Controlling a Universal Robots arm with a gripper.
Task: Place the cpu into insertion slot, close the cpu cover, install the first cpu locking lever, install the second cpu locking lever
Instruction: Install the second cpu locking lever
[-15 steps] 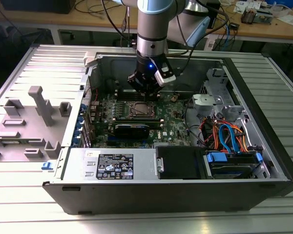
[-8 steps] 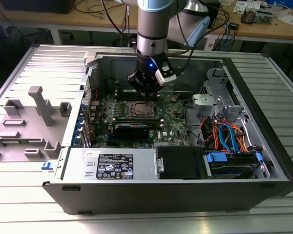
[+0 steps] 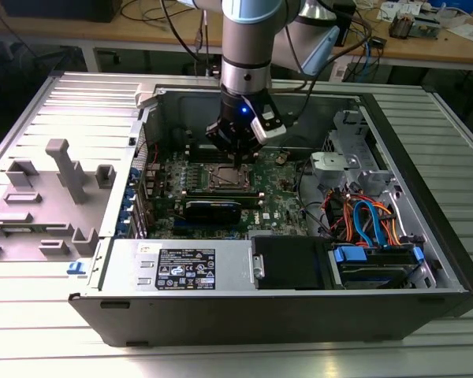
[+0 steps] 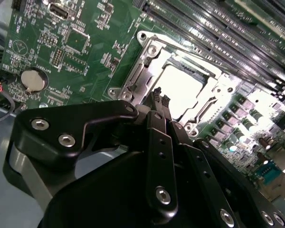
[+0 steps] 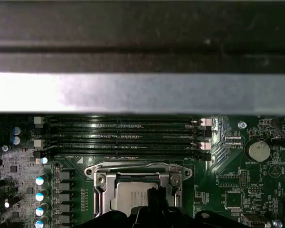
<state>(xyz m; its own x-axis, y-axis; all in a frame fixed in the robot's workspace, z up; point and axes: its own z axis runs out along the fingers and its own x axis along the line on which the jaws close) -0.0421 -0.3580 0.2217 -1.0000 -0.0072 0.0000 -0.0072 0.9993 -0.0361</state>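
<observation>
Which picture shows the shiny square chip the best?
The second wrist view: the cpu shows bright inside its metal frame, just beyond the fingers. In the first wrist view the fingers hide part of it. In the exterior view it is a small patch below the gripper.

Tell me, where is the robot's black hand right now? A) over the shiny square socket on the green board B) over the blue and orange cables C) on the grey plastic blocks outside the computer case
A. In the exterior view the robot's black hand hangs just above the shiny metal-rimmed square socket on the green circuit board; in the second wrist view its fingertips sit right at the socket's silver frame.
</observation>
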